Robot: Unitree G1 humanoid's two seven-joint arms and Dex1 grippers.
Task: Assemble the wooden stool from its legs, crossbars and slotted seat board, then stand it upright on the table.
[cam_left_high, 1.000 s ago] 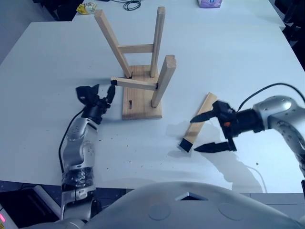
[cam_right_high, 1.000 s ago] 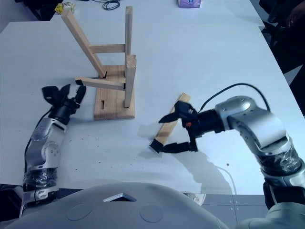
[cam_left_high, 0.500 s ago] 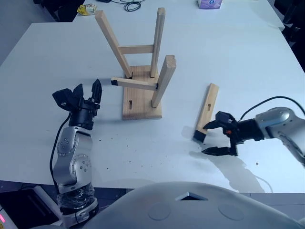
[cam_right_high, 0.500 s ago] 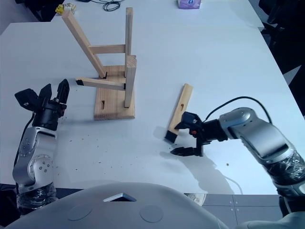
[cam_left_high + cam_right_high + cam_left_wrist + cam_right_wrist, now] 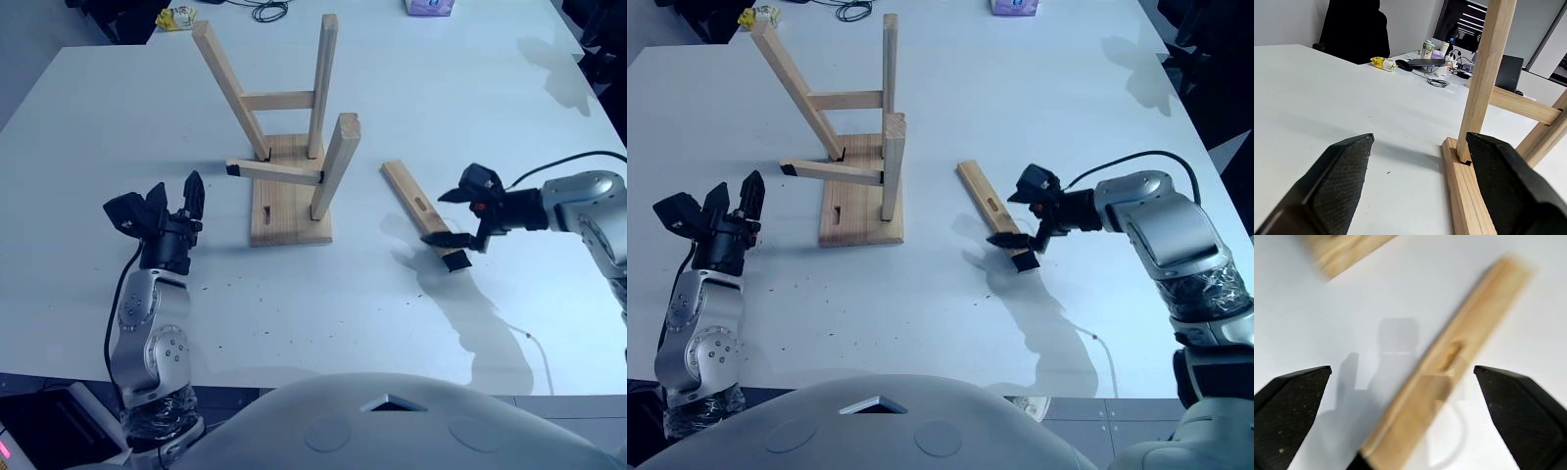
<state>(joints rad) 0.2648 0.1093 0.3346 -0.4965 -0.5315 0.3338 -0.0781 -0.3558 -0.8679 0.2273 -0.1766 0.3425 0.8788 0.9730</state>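
While a loose leg (image 5: 416,204) lies on the worktop (image 5: 470,88) between the right pincer's (image 5: 446,217) spread fingers, seemingly ready for grasping, the left pincer (image 5: 162,201), also apart, sits beside the upturned part-built stool (image 5: 294,230).

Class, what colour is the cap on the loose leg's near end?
The cap is black, clearest in the right eye view.

Seat board (image 5: 292,217) lies midway on the table (image 5: 118,117) — loose leg (image 5: 419,208) to its right.
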